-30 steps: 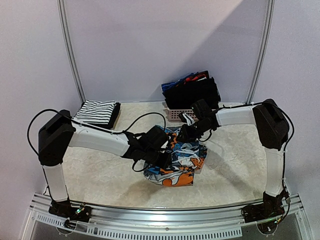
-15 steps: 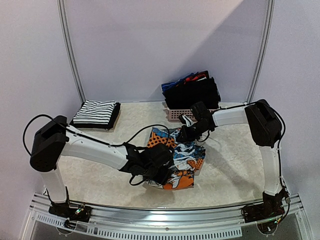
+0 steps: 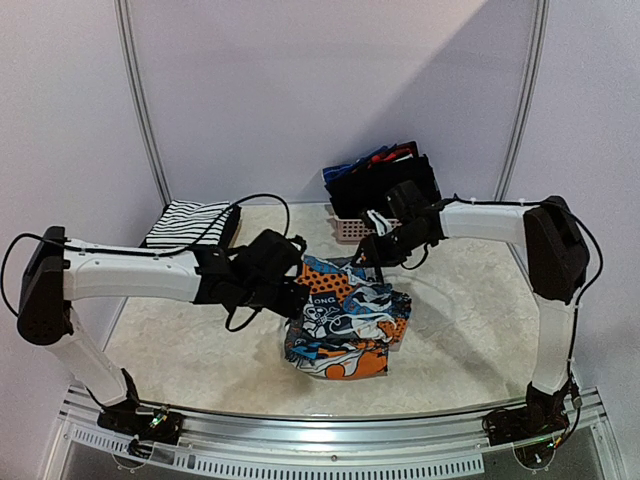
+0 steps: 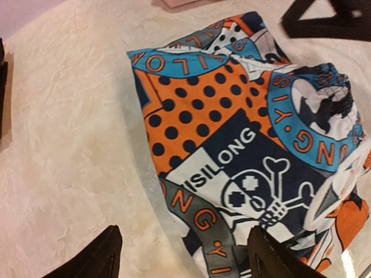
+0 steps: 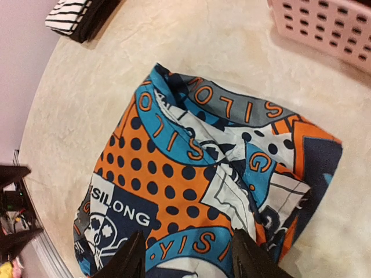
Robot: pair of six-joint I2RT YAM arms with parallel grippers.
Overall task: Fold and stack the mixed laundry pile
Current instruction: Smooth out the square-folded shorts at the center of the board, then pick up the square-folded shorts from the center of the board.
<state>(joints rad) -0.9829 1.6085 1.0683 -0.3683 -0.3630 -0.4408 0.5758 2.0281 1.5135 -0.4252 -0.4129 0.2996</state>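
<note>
The graphic-print garment (image 3: 345, 322) lies folded in a rough rectangle at the table's middle, showing orange with dark dots, blue bands and a skull print (image 4: 232, 145) (image 5: 197, 174). My left gripper (image 3: 297, 297) (image 4: 184, 237) hovers open over its left edge, nothing between the fingers. My right gripper (image 3: 369, 258) (image 5: 188, 234) hangs open above its far side, holding nothing. A folded white garment with thin black stripes (image 3: 190, 225) (image 5: 69, 14) rests at the back left. Black, blue and red laundry (image 3: 385, 182) is piled in the basket.
The pink latticed basket (image 3: 347, 231) (image 5: 330, 26) stands at the back centre against the wall, just behind the right gripper. Black cables loop off both forearms. The table's metal front rail (image 3: 330, 455) runs along the near edge.
Both grippers opened and let go of the print garment. The left arm pulled back to the left, off the cloth. The right gripper rose toward the basket. The garment now lies flatter.
</note>
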